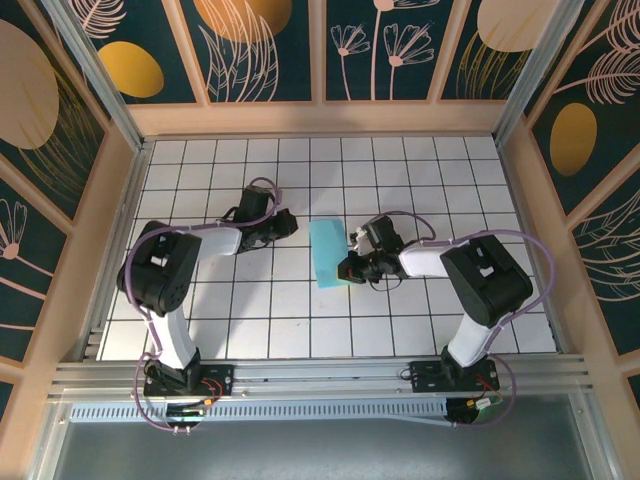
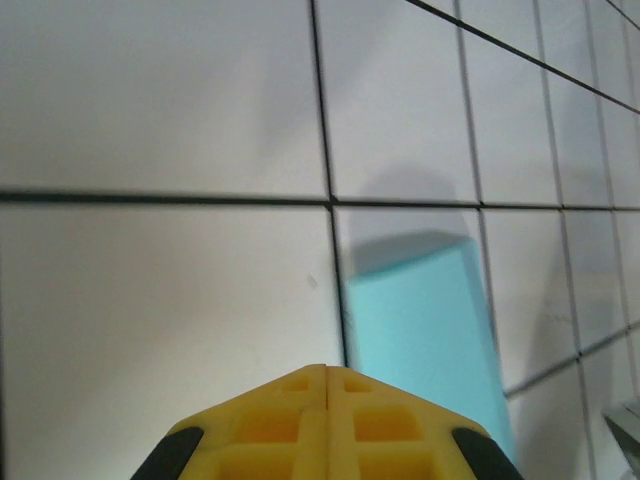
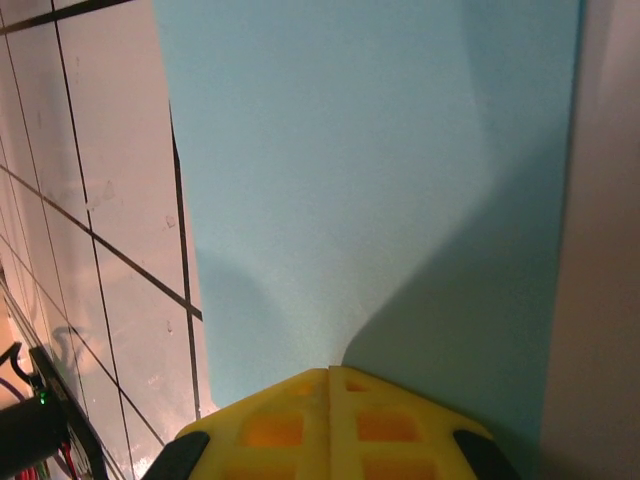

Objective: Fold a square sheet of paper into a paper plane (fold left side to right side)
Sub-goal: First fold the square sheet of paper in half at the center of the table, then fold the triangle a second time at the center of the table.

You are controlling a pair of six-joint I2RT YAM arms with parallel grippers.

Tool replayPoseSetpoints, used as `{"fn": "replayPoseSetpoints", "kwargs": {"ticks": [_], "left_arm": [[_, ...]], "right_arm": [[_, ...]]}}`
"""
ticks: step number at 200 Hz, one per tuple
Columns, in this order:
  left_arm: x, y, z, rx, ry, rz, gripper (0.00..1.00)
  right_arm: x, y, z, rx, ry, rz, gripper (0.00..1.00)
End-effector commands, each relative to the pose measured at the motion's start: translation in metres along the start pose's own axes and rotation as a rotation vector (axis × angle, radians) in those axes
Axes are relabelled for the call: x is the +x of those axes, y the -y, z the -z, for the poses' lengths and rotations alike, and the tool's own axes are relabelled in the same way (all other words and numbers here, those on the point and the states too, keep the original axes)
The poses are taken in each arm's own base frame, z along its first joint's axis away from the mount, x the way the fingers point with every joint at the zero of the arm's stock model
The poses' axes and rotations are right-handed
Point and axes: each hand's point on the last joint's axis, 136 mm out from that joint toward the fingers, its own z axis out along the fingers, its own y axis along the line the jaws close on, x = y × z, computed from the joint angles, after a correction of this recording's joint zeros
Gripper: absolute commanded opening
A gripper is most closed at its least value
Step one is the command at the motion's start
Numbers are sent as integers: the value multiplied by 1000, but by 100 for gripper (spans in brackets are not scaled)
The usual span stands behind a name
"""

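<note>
Setting: robot lab test cell, not home or shop.
Evidence:
- desk (image 1: 200,170): white top ruled in black square grid, boxed in on three sides.
- wooden frame (image 1: 320,118): pale posts and rails around desk.
- wall panels (image 1: 265,50): dark teal, printed gold discs and line-drawn plants, staged backdrop.
- metal rail (image 1: 320,375): aluminium track along near edge.
- left arm (image 1: 165,270), right arm (image 1: 485,280): black-and-white, bolted to rail side by side.

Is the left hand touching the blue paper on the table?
No, in the overhead view the left hand sits apart from the blue paper, with bare table between them.
</note>
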Motion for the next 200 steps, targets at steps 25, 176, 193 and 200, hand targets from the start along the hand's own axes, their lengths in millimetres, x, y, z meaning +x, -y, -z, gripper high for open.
{"fn": "replayPoseSetpoints", "kwargs": {"ticks": [25,176,193,200], "left_arm": [[47,35,-3,77,-82,30,7],[79,3,-36,-44,-179,7,5],[82,-1,-36,-55,-187,0,4],[83,-2,-36,-57,-189,-3,4]], "right_arm": [[17,18,-4,89,-10,-68,0],[-10,-42,9,-81,31,26,5],[-19,-55,18,-105,50,56,10],[-23,-57,22,-105,60,64,13]]}}
